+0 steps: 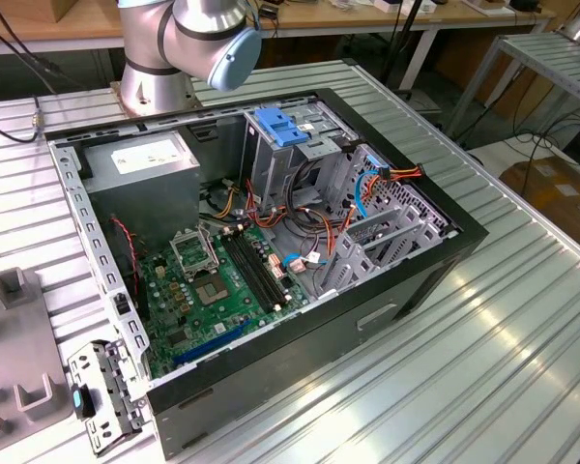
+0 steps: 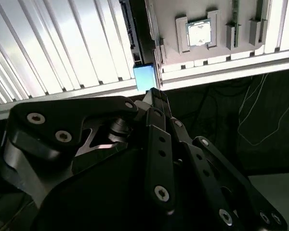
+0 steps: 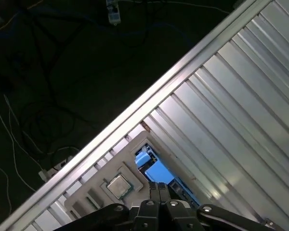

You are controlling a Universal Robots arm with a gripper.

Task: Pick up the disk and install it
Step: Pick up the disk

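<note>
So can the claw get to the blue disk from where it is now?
Probably yes. In both wrist views the claw is right next to the blue end of the disk, and nothing stands between them.

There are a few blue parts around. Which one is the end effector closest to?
The disk with the blue rail, lying in the grey tray on the ribbed table, not the blue-topped cage inside the computer.

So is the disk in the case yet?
Out: in both wrist views the disk sits at the ribbed table's edge in a grey tray, by the gripper.
</note>
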